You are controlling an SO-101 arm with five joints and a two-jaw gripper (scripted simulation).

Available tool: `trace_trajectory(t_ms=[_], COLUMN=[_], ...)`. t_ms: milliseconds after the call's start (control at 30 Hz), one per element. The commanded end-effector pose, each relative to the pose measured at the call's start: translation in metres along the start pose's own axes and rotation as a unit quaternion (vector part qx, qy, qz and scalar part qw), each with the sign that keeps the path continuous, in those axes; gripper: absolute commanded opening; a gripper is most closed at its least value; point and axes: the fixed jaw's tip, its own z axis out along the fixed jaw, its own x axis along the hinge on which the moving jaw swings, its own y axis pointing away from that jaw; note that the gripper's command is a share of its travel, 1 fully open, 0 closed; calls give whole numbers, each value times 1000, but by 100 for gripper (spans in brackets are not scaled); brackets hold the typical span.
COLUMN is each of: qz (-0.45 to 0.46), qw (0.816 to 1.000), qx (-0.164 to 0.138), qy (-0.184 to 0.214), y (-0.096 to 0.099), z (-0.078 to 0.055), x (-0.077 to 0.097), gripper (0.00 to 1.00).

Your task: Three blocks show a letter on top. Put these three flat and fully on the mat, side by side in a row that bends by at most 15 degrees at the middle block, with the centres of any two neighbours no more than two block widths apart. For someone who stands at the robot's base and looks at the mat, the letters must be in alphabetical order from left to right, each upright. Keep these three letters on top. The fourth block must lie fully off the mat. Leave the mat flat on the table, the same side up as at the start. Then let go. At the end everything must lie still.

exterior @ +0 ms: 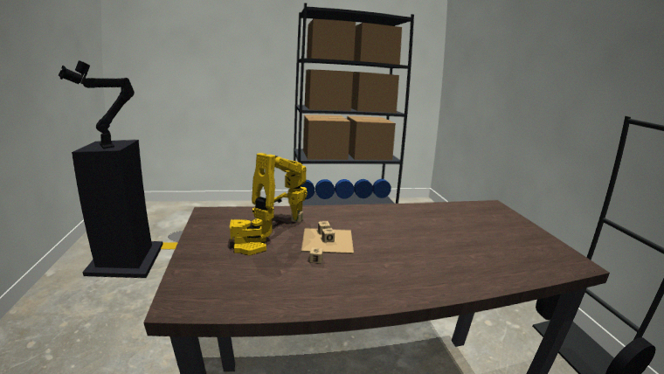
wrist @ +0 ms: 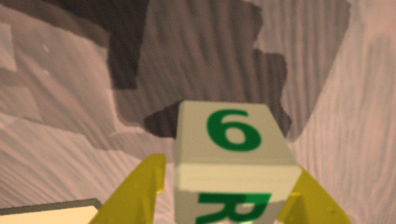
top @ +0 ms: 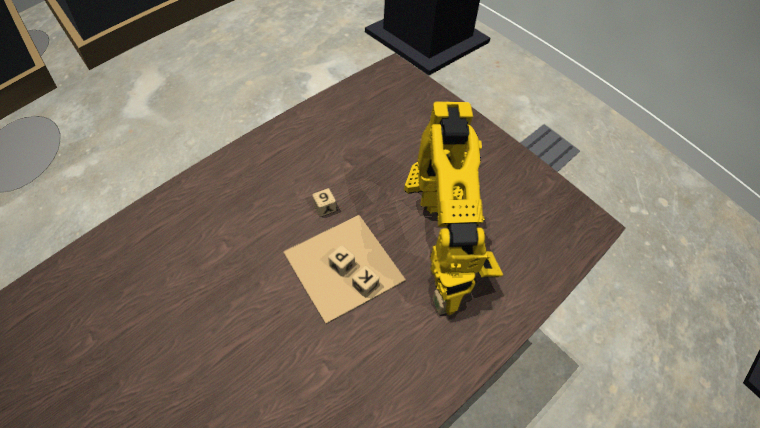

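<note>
The R block [top: 438, 303] [exterior: 300, 216] [wrist: 235, 150] stands off the mat, between my fingers. In the wrist view it shows a green 6 and, below that, a green R. My gripper [top: 446, 313] [exterior: 296, 219] [wrist: 230, 167] is partly open around it; a gap shows at the left finger, and the right finger is close to or touching the block. The K block [top: 365, 281] [exterior: 323, 226] and the P block [top: 341, 259] [exterior: 328, 235] sit close together on the mat [top: 319, 297] [exterior: 342, 247] [wrist: 45, 216], letters up. From the base, K is left of P.
The fourth block [top: 324, 202] [exterior: 315, 255], with a 6 on top and a Y on one side, lies off the mat near its corner. The mat lies flat on the brown table [top: 212, 319] [exterior: 441, 259]. The table's edge runs beyond the gripper, away from the mat.
</note>
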Motion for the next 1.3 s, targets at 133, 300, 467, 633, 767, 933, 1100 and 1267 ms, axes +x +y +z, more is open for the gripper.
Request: trace_trajectory(t_ms=[133,300,467,633,767,933,1100,1267], qz=[1,1,1,1,1,1,1,1], qw=[999,999,999,999,999,999,999,999], qx=[49,49,49,49,49,49,49,49], qy=[12,12,12,12,12,12,12,12], y=[-18,-19,-19,-19,-19,-19,-19,-19], z=[-16,-16,-16,-16,-16,-16,-16,-17], x=[3,3,3,3,3,3,3,3], gripper=[18,16,16,16,13,3,0,0])
